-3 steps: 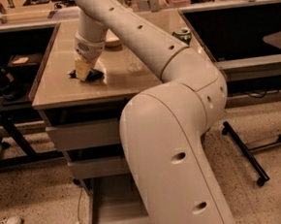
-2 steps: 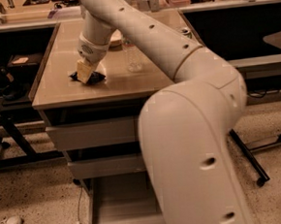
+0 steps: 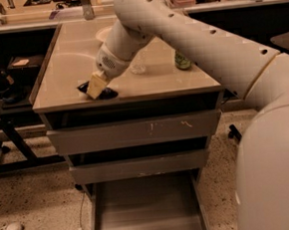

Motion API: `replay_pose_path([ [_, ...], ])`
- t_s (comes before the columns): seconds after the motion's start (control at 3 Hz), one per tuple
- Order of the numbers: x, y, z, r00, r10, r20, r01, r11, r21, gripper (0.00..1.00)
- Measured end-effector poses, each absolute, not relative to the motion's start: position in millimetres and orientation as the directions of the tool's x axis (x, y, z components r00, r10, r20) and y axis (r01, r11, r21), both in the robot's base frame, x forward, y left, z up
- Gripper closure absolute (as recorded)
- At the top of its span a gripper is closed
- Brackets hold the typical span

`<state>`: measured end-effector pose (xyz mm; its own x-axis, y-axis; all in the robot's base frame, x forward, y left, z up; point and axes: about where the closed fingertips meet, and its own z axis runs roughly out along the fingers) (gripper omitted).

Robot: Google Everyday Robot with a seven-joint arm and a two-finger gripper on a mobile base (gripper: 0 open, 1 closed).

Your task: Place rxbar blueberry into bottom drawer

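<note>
Pincer (image 3: 96,86) down on rxbar (image 3: 109,94), front-left of surface (image 3: 70,63). It's gripping bar, not open. Confirm your hold before lifting. Lift straight, clear surface edge, carry forward, lower over open bottom drawer (image 3: 147,211), release low.

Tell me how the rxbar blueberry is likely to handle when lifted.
Probably light and fairly stiff: the rxbar blueberry is a small flat bar held in the gripper just over the table. Its wrapper looks smooth, so it may slip. Being flat, it should slide, not roll.
</note>
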<state>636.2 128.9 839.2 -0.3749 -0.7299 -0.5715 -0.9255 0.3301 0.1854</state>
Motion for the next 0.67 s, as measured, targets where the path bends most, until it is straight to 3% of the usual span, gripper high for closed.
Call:
replay_pose_path([
  [0.67, 566, 121, 817, -0.332, -0.765, -0.552, -0.943, 0.287, 0.169, 1.0],
])
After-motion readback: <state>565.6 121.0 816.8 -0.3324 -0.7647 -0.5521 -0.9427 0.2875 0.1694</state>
